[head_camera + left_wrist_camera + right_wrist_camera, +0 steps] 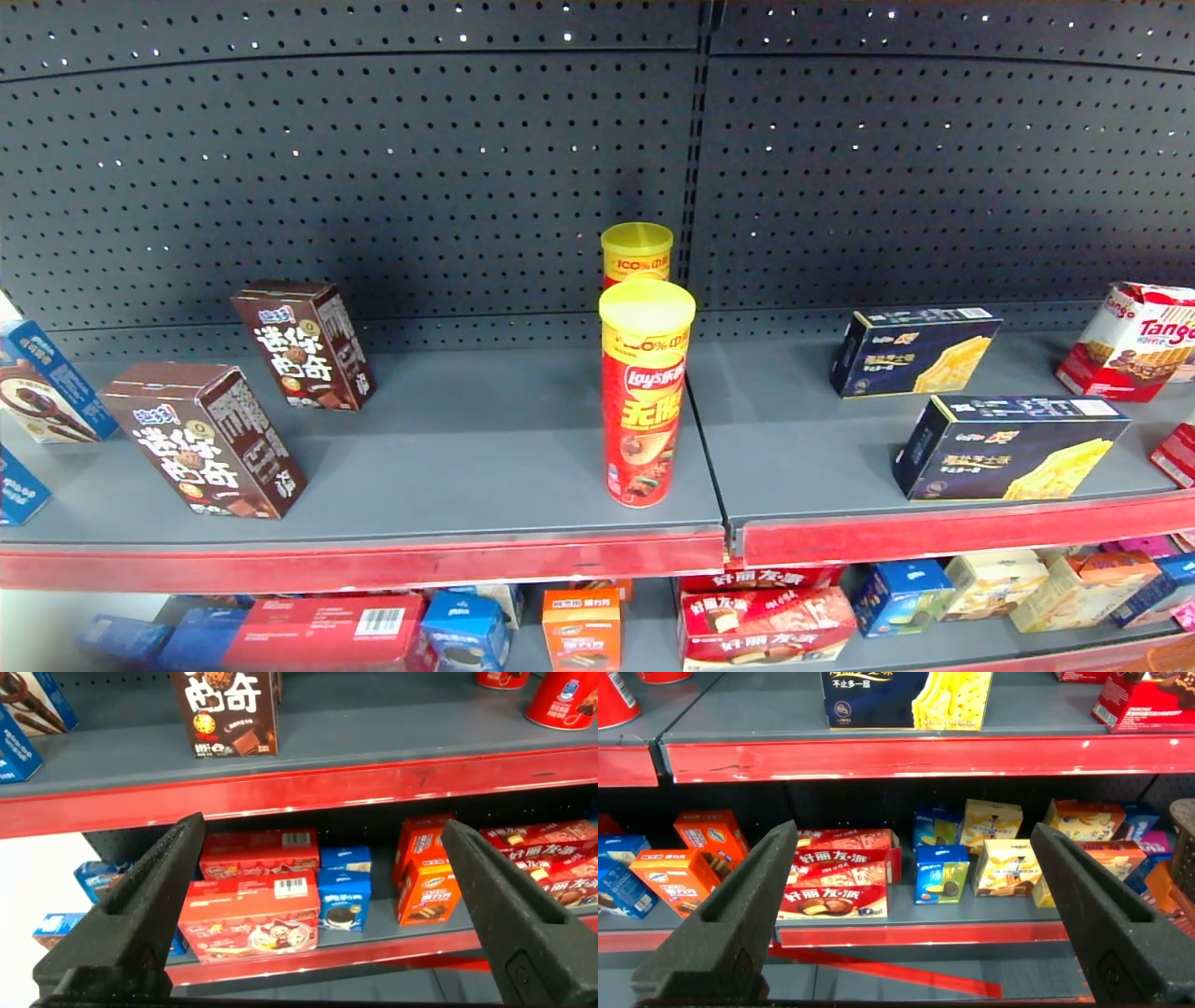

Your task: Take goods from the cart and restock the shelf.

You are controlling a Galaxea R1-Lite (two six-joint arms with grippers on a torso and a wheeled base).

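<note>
The grey upper shelf (pixel 467 448) carries two red chip cans with yellow lids, one at the front (pixel 644 392) and one behind it (pixel 636 252). Two brown cookie boxes (pixel 210 439) stand to their left, and two dark blue wafer boxes (pixel 1008 446) lie to their right. My left gripper (pixel 322 829) is open and holds nothing; it hangs in front of the lower shelf, below a brown box (pixel 229 709). My right gripper (pixel 913 833) is also open with nothing in it, below a dark blue wafer box (pixel 906 698).
A red strip (pixel 373 560) runs along the upper shelf's front edge. The lower shelf holds red boxes (pixel 250 915), a blue cookie box (pixel 343 901), orange boxes (pixel 425 882), red pie boxes (pixel 836 882) and yellow boxes (pixel 1008 863). A red-and-white wafer pack (pixel 1134 341) stands far right.
</note>
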